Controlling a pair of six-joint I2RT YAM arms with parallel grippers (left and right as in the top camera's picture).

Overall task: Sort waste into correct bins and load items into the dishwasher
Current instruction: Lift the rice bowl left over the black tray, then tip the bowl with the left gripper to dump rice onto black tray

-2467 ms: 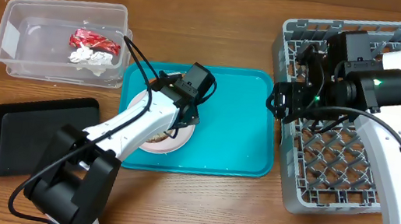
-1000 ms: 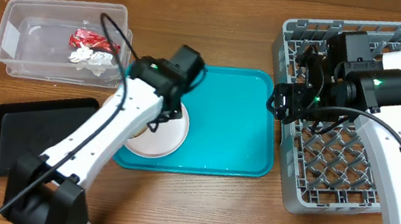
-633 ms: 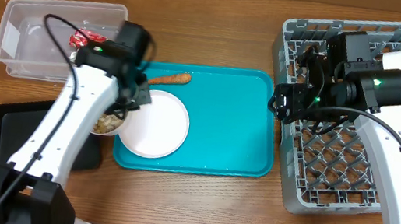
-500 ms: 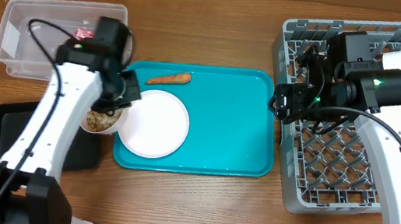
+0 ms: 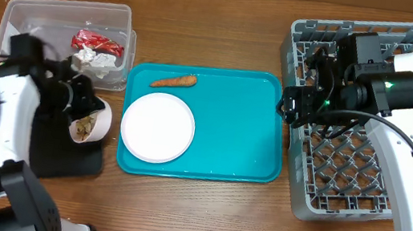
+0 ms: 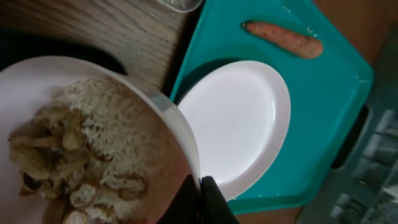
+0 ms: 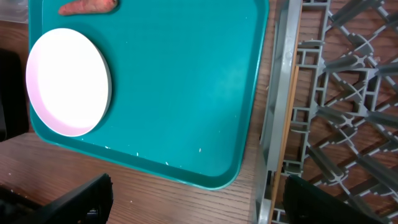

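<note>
The pinkish-white bowl [image 5: 101, 119] hangs just off the left edge of the teal tray [image 5: 237, 128]. It is tipped on its side and has pale rice scraps [image 6: 93, 143] in it. The left claw [image 6: 200, 198] is pinched tight on the bowl's rim. The black tray [image 5: 63, 156] lies to the left of the teal tray, under the bowl. The white plate [image 5: 158, 127] sits flat on the left part of the teal tray.

The right claw [image 5: 289, 107] hangs at the teal tray's right edge with its fingers spread wide, holding nothing. The grey dish rack [image 5: 317, 196] stands to the right of the teal tray.

The orange carrot stick [image 5: 174, 82] lies on the teal tray, near its far side. The clear tub [image 5: 22, 17] sits just past the teal tray's far left corner, with the red wrapper [image 5: 97, 41] and white tissue [image 5: 94, 59] inside.
</note>
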